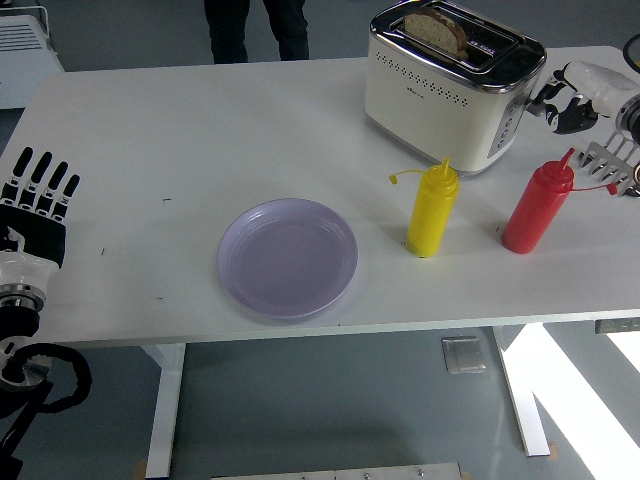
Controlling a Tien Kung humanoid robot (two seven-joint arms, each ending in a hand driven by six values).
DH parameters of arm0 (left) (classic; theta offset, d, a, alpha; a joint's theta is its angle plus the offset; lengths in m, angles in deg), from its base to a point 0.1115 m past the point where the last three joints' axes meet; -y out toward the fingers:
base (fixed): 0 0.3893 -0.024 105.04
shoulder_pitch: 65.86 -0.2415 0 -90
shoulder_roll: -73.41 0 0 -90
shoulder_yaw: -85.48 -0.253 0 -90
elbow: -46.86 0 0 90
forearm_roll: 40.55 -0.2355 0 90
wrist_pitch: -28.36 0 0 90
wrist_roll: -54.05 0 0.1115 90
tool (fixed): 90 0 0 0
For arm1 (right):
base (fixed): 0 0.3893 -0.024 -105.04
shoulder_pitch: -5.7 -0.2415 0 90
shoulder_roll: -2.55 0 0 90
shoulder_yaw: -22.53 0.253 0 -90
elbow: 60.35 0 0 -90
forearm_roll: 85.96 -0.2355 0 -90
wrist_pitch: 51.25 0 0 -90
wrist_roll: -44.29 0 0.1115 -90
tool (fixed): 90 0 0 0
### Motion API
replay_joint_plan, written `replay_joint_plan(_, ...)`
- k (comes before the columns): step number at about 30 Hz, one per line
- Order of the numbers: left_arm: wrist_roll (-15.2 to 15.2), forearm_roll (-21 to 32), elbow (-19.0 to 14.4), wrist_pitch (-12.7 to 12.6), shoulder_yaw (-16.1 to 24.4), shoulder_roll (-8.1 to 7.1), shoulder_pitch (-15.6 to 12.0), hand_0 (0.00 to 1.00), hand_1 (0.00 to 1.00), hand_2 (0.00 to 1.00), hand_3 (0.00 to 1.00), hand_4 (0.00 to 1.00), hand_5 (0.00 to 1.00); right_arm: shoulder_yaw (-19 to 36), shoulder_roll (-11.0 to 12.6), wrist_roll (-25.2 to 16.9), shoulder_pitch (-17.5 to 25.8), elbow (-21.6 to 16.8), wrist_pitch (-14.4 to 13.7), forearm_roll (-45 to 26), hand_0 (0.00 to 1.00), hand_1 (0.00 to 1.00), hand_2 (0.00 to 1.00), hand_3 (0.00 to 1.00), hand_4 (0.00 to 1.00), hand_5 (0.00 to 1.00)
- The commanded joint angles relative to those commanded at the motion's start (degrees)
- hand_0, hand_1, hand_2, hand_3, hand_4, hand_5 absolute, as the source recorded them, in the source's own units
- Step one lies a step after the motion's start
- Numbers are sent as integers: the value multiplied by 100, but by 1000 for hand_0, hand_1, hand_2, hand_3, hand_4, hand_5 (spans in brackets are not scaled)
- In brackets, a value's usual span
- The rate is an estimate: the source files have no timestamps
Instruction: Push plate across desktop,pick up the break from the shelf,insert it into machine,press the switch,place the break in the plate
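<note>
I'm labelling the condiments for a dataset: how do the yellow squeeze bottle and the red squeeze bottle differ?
The yellow squeeze bottle stands left of the red squeeze bottle, in front of the toaster, while the red one stands off the toaster's right end. The yellow one's cap tether curls out to its left; the red one's trails right. Both stand upright on the table, nozzles up, with similar shapes.

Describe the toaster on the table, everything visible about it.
The toaster is a cream, boxy appliance with a shiny metal top and rows of small dots along its long side. It stands upright at the table's far right, behind the yellow squeeze bottle. A slice of bread sticks up from one of its slots. Controls run down its right end, where the robot's right hand is close; contact cannot be told.
</note>
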Motion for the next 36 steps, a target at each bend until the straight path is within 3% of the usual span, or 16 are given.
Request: replay_joint_plan(36, -54, 59, 16, 18, -11, 0, 39, 794, 706, 680, 673, 655, 998, -655, -274, -134, 54, 392, -255, -137, 369, 448, 715, 639, 369, 28)
